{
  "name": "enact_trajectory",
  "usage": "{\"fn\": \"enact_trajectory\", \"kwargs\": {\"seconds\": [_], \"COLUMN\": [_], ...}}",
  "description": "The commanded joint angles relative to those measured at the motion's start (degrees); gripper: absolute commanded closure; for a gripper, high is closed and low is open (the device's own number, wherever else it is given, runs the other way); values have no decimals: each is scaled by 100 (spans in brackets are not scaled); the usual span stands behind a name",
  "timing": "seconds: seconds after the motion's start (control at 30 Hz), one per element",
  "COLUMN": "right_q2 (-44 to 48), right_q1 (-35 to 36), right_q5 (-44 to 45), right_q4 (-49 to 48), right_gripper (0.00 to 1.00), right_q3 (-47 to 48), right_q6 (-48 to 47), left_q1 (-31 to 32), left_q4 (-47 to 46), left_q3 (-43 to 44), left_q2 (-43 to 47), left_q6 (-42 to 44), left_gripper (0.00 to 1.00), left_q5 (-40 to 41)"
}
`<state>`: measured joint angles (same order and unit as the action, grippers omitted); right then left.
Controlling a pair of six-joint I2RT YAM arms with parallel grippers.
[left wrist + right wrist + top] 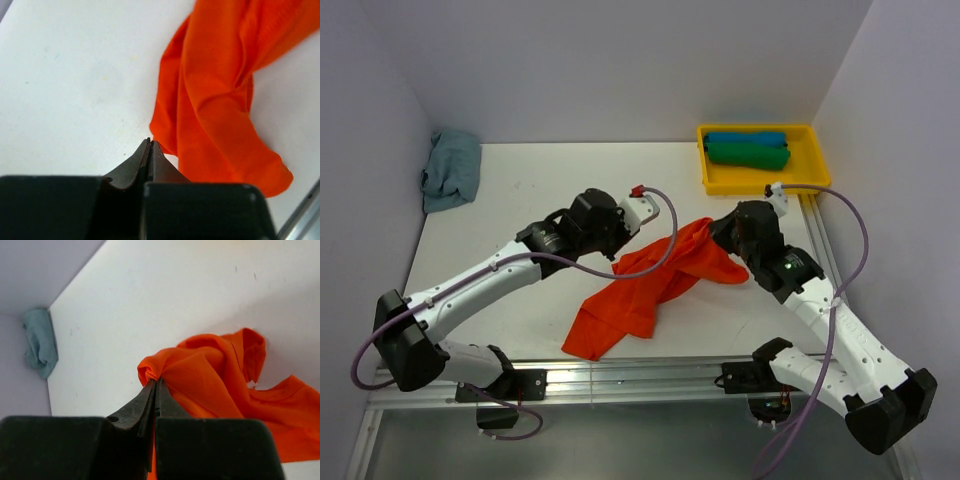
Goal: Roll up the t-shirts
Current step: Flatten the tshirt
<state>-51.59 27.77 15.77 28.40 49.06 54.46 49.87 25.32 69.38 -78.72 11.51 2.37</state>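
Note:
The orange-red t-shirt [640,300] lies crumpled in the middle of the white table, one end raised. My right gripper [715,232] is shut on a bunched fold at its far right end, seen in the right wrist view [156,380] with the cloth [225,385] hanging behind. My left gripper [616,258] is shut and empty beside the raised cloth; in the left wrist view its tips [151,142] meet the cloth's edge [220,100]. A grey-blue shirt [451,168] lies crumpled at the far left corner [41,342].
A yellow tray [760,185] at the far right holds a rolled blue shirt [747,138] and a rolled green shirt [748,155]. Purple-grey walls enclose the table on three sides. A metal rail [620,375] runs along the near edge.

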Motion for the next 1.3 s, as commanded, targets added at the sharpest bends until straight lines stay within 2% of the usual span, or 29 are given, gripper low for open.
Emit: {"fn": "enact_trajectory", "kwargs": {"seconds": [0.0,0.07,0.1,0.13,0.2,0.23,0.37,0.6,0.83,0.87,1.03,1.13,1.27], "right_q2": [-184,-272,-290,-316,-342,-377,-509,-518,-439,-422,-387,-386,-395], "right_q1": [-149,-166,-158,-175,-202,-210,-219,-219,-228,-228,-228,-219,-219], "right_q5": [75,40,-21,-65,-135,-170,-188,-109,-127,-162,-197,-258,-329], "right_q4": [51,16,-53,-98,-168,-195,-256,-327,-335,-353,-388,-414,-458], "right_gripper": [100,100,100,100,100,100,100,100,100,100,100,100,100], "right_q3": [517,482,438,342,254,158,8,-256,-441,-467,-538,-538,-546], "right_q6": [-409,-418,-410,-392,-366,-348,-295,-181,-146,-146,-172,-190,-207], "left_q1": [119,636,865,1276,1604,1849,2088,2773,2862,2871,2871,2862,2871], "left_q4": [378,124,-191,-333,-493,-528,-721,-801,-1011,-1038,-1344,-1512,-1653], "left_q3": [-204,-538,-905,-1048,-1242,-1234,-1348,-1226,-1023,-989,-1093,-1164,-1304], "left_q2": [120,146,146,103,-3,-108,-161,-943,-1663,-1734,-1910,-2007,-2130], "left_q6": [159,229,264,264,212,229,440,387,247,238,168,211,203], "left_gripper": [94,87,78,73,64,63,55,52,47,46,45,47,55], "left_q5": [-791,-459,-265,-264,70,62,-192,-421,-272,-37,123,378,519]}}
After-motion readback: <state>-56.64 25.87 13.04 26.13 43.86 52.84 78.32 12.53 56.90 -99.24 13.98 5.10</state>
